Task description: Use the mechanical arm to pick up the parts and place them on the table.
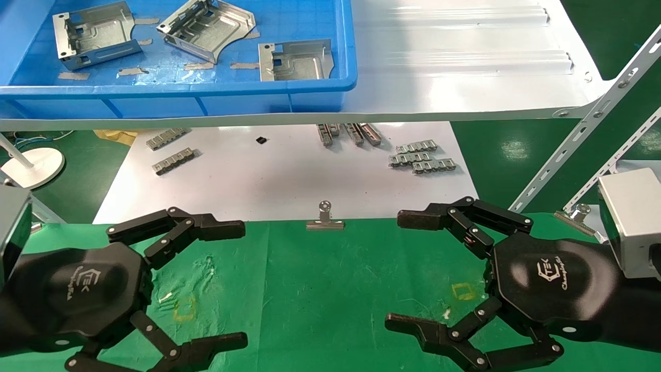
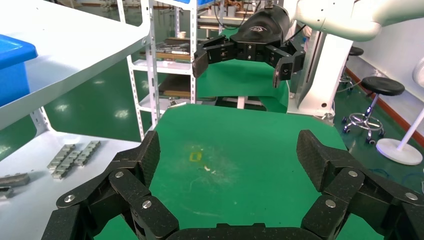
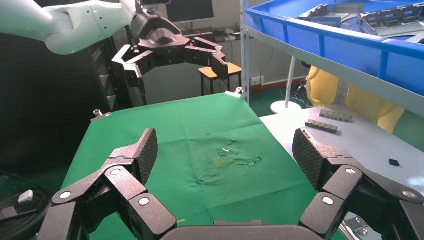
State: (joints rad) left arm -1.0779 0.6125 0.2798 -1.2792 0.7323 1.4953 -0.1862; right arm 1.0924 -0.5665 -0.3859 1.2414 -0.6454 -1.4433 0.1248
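Three silver sheet-metal parts lie in a blue bin (image 1: 310, 101) on the white shelf: one at far left (image 1: 95, 33), one in the middle (image 1: 206, 28), one at right (image 1: 295, 61). My left gripper (image 1: 240, 284) hovers open and empty over the green cloth table (image 1: 320, 289) at the near left. My right gripper (image 1: 400, 271) hovers open and empty at the near right. Each wrist view shows its own open jaws over bare green cloth with a yellow square mark (image 2: 195, 156) (image 3: 220, 160) and the other hand (image 2: 245, 47) (image 3: 170, 52) farther off.
The white shelf board (image 1: 454, 62) overhangs a white sheet (image 1: 279, 175) with grey link strips (image 1: 421, 157) (image 1: 173, 160). A binder clip (image 1: 324, 219) holds the cloth's far edge, another clip (image 1: 576, 214) sits at right. Angled shelf struts (image 1: 583, 129) stand at right.
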